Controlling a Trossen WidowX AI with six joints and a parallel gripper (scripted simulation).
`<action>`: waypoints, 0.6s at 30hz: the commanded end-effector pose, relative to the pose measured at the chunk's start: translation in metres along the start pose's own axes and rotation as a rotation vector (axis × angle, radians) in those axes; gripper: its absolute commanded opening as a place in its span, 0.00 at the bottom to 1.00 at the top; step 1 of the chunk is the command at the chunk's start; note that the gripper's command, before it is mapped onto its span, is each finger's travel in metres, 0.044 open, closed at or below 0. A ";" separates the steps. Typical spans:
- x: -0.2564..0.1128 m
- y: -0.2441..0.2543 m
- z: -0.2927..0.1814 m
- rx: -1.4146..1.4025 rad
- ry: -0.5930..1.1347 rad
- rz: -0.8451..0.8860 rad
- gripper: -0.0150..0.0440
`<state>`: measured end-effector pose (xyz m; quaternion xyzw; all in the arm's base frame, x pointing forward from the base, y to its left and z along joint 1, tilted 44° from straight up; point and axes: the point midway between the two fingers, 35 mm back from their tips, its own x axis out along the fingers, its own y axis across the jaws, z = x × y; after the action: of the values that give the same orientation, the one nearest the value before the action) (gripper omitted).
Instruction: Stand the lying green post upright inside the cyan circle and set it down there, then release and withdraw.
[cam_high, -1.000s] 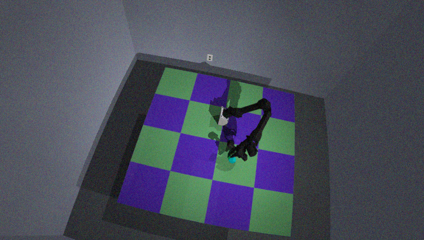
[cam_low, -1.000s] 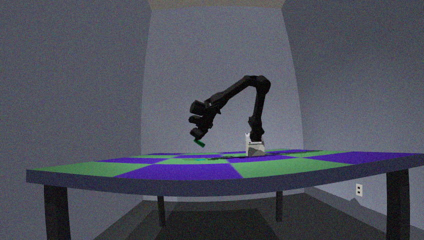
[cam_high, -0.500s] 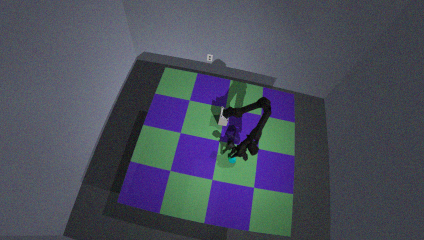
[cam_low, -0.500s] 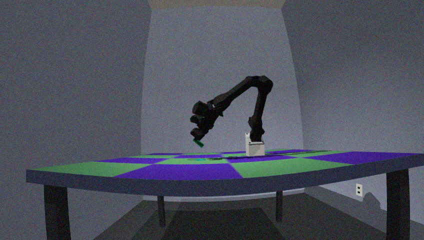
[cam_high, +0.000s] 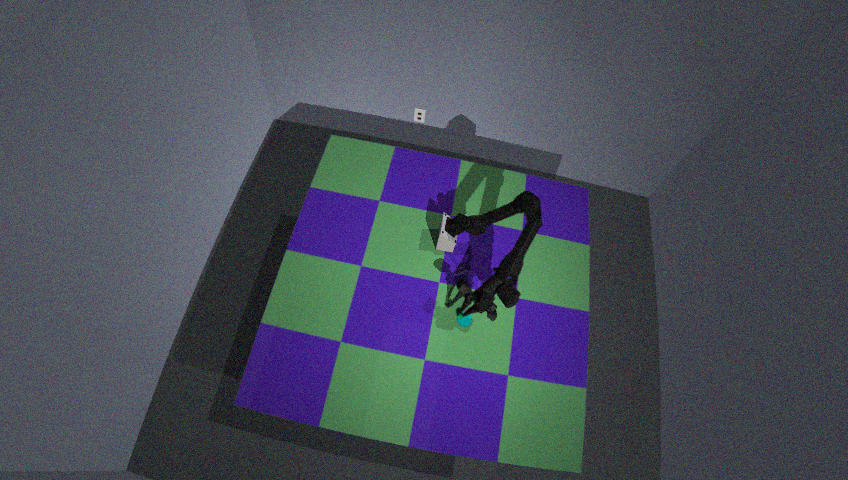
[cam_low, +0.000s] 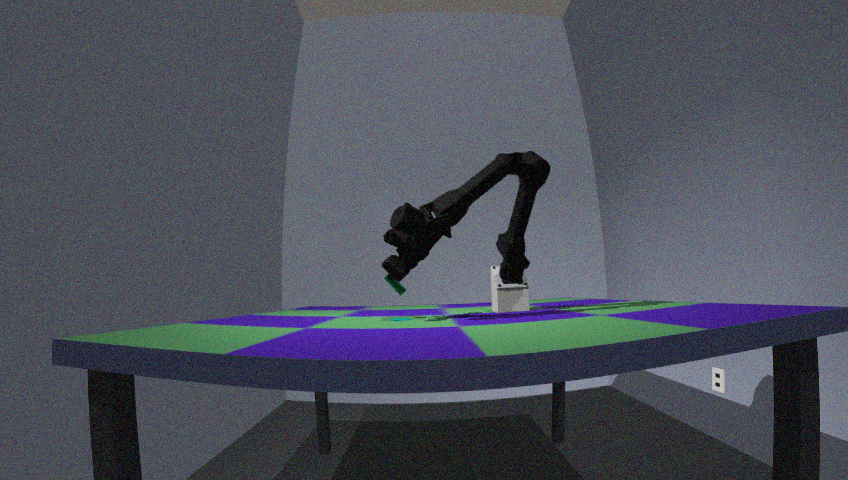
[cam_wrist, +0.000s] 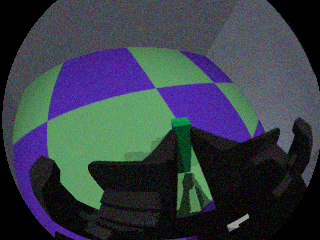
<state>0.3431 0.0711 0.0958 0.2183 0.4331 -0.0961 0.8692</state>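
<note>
The green post (cam_low: 395, 284) (cam_wrist: 183, 150) is off the table, tilted between lying and upright, its lower end pointing down and to the right in the exterior view. My gripper (cam_high: 461, 311) (cam_low: 393, 277) (cam_wrist: 181, 132) is shut on the post, with the post sticking out past the fingertips. The cyan circle (cam_high: 464, 320) (cam_low: 399, 320) lies flat on a green square, below the raised post. In the top view the fingertips overlap its upper edge. The circle does not show in the wrist view, and the post cannot be made out in the top view.
The checkered table top (cam_high: 386, 309) (cam_low: 357, 343) (cam_wrist: 100, 135) has green and purple squares. The arm's white base (cam_high: 446, 240) (cam_low: 510, 299) stands behind the circle, toward the back edge in the top view. Dark arm shadows fall near the circle.
</note>
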 end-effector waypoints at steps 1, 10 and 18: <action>-0.003 -0.001 0.000 0.017 -0.037 0.002 0.29; -0.006 0.000 0.001 0.040 -0.098 0.009 0.29; -0.010 0.001 0.001 0.062 -0.152 0.017 0.29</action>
<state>0.3408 0.0725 0.1023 0.2342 0.3756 -0.1135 0.8895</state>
